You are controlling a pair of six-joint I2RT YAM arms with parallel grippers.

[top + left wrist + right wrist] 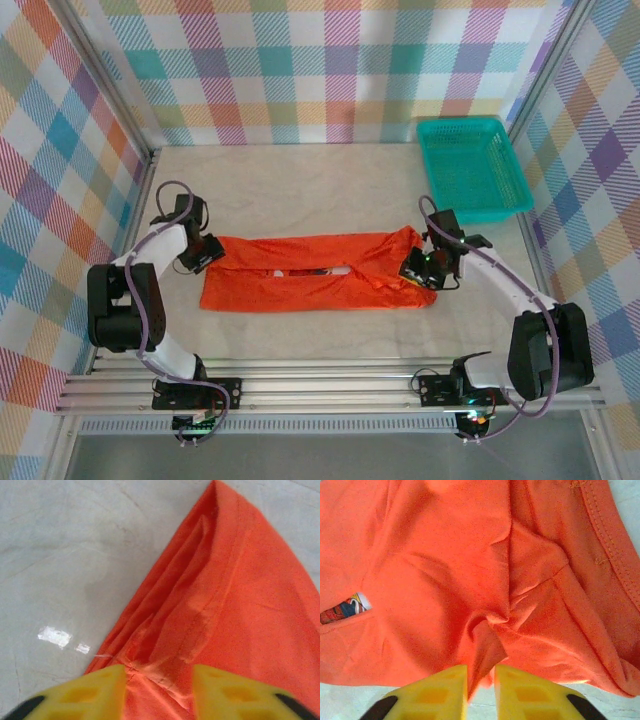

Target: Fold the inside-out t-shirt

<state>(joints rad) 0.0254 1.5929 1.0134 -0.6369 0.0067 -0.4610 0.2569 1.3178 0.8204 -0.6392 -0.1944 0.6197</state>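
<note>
T-shirt: the inside-out t-shirt lies as 1 long flat band, folded over lengthwise. It is left of the teal basket and closer to the arms than the basket is.
Print: a small bit of the cartoon print peeks out of a gap in the fold.
How it feels: soft, light and floppy, I think. It will sag and bunch up when lifted, and it should slide easily on the table. It will not break.
Where to hold: pinch the 2 short ends at the corners or the thick hem, through all the layers, so the fold does not fall open.
Left gripper: at the shirt end far from the basket. Its jaws stand wide apart and the cloth lies loose between them, let go.
Right gripper: at the shirt end closest to the basket. Its jaws are near each other with a ridge of cloth between. I cannot tell if they squeeze it.
</note>
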